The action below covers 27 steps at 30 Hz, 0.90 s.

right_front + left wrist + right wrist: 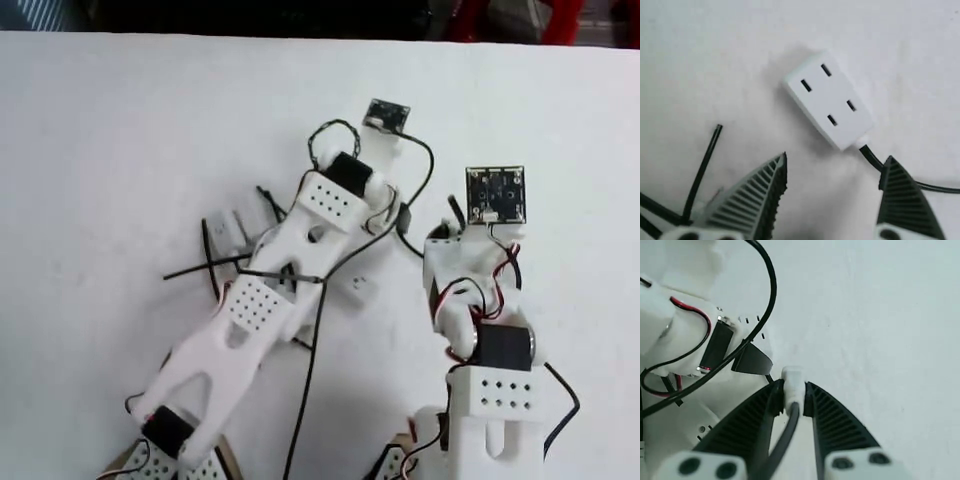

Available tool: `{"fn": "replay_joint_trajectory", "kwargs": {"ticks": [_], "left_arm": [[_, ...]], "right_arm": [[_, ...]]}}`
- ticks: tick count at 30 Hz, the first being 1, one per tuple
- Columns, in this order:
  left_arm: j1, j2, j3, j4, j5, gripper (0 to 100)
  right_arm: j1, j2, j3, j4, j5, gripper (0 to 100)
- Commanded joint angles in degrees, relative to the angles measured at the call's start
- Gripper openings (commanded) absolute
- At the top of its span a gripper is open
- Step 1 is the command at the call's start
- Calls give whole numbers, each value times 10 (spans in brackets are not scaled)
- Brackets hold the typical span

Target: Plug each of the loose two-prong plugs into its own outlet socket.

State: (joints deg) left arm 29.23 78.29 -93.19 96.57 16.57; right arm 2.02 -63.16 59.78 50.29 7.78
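Note:
A white outlet block (pixel 827 100) with two pairs of slots lies flat on the white table, its black cord (pixel 875 160) leaving one end. My left gripper (pixel 836 159) hangs open just short of it, nothing between its fingers. My right gripper (pixel 794 390) is shut on a small white plug (pixel 792 376), whose black cord runs back between the fingers. The block's slots (pixel 754 327) show beyond the plug, beside the left arm's dark fingertip (pixel 752 360). In the high view the white outlet block lies between the two arms.
A thin black cord (pixel 702 170) crosses the table next to my left gripper. Another white plug-like piece (pixel 233 228) with black cords (pixel 205 262) lies beside the left arm (pixel 270 300). The right arm (pixel 480 330) stands at the lower right. Bare table (pixel 120 150) spreads to the far left.

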Motion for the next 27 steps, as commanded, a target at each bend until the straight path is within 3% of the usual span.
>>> {"fn": "replay_joint_trajectory", "kwargs": {"ticks": [1,22,27], "left_arm": [[22,-7,-23,20,0,294],[-42,-22,-18,60,-2,294],[-72,-79,-13,61,-147,251]], "right_arm": [[1,-4,-27,-7,-4,18],[1,-4,-27,-7,-4,18],[1,-4,-27,-7,-4,18]]}}
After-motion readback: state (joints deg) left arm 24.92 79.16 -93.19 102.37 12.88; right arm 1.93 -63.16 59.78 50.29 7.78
